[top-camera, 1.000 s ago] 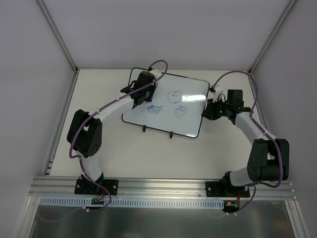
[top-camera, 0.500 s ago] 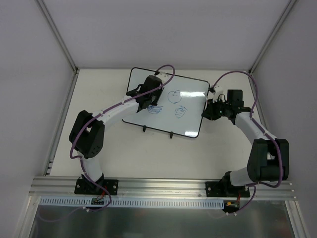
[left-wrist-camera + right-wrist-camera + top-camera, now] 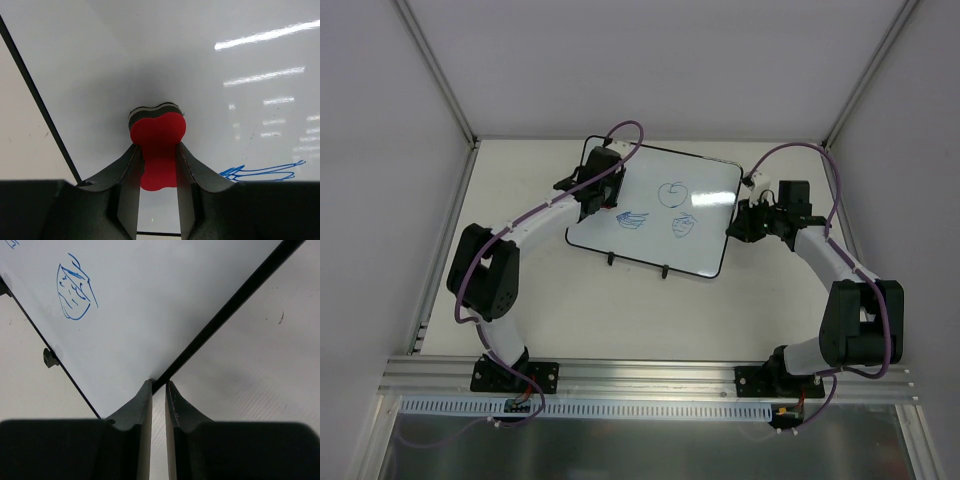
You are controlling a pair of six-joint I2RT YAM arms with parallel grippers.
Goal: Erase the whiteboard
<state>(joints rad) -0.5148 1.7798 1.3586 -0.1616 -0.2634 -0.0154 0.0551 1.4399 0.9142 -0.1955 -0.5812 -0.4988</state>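
Leftmost, the left gripper (image 3: 157, 152) is clenching a small red bone-shaped foam eraser (image 3: 158, 131) between its dark fingers, holding it down on the left part of the large white glossy whiteboard (image 3: 705, 215) with the thin black frame. That board is propped up at a slant on the far half of the cream table (image 3: 620, 310), with blue marker doodles (image 3: 672, 192) showing near its middle. Rightward, the right gripper (image 3: 158, 385) is pinching the board's right edge, jaws nearly together.
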